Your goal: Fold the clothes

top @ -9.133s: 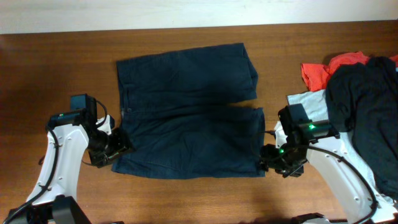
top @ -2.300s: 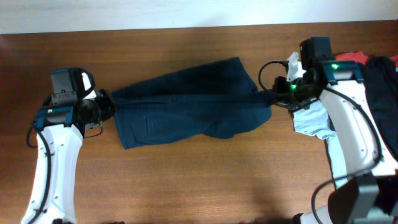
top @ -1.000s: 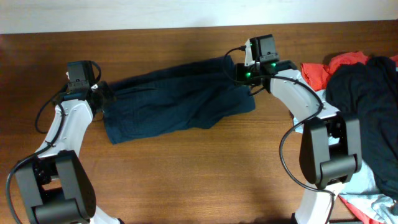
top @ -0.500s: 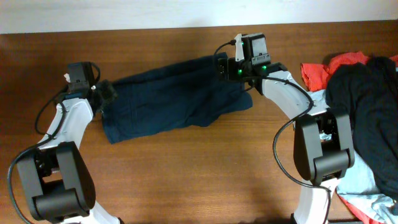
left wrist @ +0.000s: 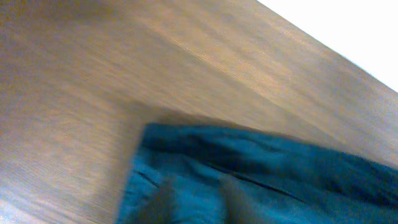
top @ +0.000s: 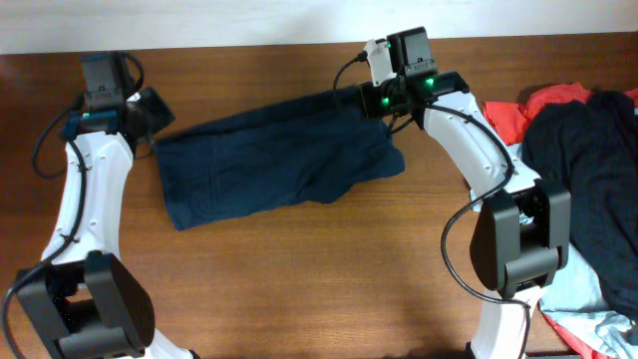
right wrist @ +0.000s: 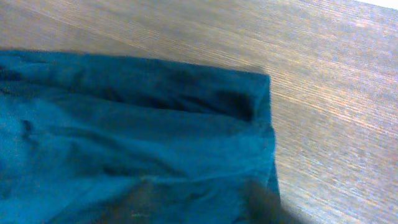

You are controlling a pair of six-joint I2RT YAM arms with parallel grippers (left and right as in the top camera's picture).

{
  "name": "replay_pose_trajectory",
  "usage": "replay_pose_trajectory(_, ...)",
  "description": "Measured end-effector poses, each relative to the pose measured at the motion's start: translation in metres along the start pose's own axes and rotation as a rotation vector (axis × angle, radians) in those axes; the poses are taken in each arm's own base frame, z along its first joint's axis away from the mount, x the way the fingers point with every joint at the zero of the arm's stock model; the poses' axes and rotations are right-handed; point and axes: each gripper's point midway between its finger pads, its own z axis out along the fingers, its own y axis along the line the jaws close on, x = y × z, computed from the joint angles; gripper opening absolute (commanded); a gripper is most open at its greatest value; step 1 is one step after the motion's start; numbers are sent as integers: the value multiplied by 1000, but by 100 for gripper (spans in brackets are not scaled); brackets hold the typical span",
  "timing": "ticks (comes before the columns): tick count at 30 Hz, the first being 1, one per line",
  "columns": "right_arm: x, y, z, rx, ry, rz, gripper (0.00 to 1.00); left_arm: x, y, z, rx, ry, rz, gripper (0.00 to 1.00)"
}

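- The brown wooden table [top: 299,289] fills the overhead view, with a pale wall strip along its far edge.
- And there they are, the navy shorts [top: 269,160], lying in the middle of the table as a long folded band. It runs on a slant, the left end nearer the front and the right end up toward the far edge. The cloth is rumpled, with creases across the middle.
- Over on the right, a black garment [top: 588,170] is heaped at the table's edge, well apart from the shorts.
- A red garment [top: 553,100] peeks out from under that heap on its far side.
- A light blue T-shirt [top: 578,294] shows below the heap, by the right arm's base.
- The left gripper [top: 150,105] hangs just beyond the shorts' far left corner. Its wrist view is badly blurred, so I cannot tell whether the claw is apart or together.
- The right gripper [top: 371,100] sits over the shorts' far right corner. Only dark smudges show at the bottom of its wrist view, but the claw is partly open.
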Motion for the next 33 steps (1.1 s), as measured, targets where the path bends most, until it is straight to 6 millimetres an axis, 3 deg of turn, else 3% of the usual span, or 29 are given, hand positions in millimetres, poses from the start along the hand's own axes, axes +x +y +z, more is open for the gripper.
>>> replay_pose_trajectory(5, 11, 21, 1, -54, 49, -18, 4, 35, -42, 3, 74, 93, 120, 0)
replay_pose_trajectory(9, 14, 41, 16, -89, 57, -51, 4, 75, -66, 23, 91, 201, 214, 0)
replay_pose_trajectory(12, 22, 52, 40, -112, 71, -71, 4, 101, -72, 46, 81, 269, 255, 0)
replay_pose_trajectory(16, 43, 55, 72, -124, 122, -71, 4, 121, -65, 74, 54, 330, 265, 0)
replay_pose_trajectory(21, 48, 50, 101, -126, 102, -75, 4, 126, -54, 100, 16, 334, 259, 0)
replay_pose_trajectory(26, 16, 48, 121, -126, -60, -112, 5, 114, -48, 118, -23, 264, 267, 0)
replay_pose_trajectory(33, -16, 45, 122, -101, -200, -134, 10, 98, -51, 123, -25, 192, 291, 0)
